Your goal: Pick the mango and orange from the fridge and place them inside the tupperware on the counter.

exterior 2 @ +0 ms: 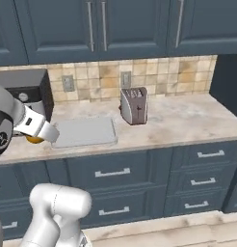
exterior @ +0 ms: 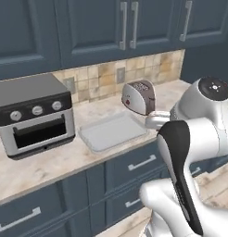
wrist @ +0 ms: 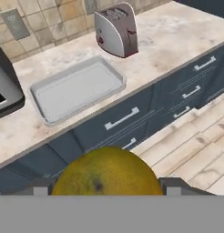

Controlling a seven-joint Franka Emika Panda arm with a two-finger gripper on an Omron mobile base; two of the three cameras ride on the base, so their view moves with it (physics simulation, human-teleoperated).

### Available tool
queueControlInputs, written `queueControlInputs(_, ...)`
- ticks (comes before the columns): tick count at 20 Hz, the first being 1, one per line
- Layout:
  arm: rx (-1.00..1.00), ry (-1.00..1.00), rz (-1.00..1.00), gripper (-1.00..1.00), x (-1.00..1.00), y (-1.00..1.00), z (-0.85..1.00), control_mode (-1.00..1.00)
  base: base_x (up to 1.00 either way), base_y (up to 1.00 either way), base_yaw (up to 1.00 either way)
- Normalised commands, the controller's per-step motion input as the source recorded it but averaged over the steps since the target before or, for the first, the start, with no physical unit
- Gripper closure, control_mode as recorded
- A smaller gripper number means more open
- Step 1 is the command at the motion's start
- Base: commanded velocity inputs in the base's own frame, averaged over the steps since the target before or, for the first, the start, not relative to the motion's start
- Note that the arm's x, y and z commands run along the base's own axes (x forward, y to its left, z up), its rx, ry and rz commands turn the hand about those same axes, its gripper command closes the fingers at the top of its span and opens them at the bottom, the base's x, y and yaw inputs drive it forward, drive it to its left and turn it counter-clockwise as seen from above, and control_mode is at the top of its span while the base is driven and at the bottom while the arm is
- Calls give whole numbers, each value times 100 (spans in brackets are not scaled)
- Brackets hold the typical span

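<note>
Gripper (wrist: pixel 106 193) pinching mango (wrist: pixel 107 172) between its jaws, held off counter (wrist: pixel 177 41) edge above drawers, tupperware (wrist: pixel 77 88) lying empty on counter between toaster oven (exterior: pixel 34 113) and toaster (wrist: pixel 116 29)

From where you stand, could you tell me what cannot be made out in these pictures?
- Round yellow-orange fruit: lower half hidden behind the gripper's grey body in the hand view; in the right base view, mostly hidden behind the white arm.
- Fingers: tips alone show in the hand view.
- Silver toaster oven: partly hidden by the arm in the right base view.
</note>
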Motion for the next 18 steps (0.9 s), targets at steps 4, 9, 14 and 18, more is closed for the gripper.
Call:
queueControlInputs(4, 0, 0, 0, 100, 0, 0, 0, 100, 63, -22, 40)
queueControlInputs(9, 0, 0, 0, 100, 0, 0, 0, 100, 57, -8, 41)
queueControlInputs(14, 0, 0, 0, 100, 0, 0, 0, 100, 57, -31, 36)
queueControlInputs(18, 0, 0, 0, 100, 0, 0, 0, 100, 33, -49, 19)
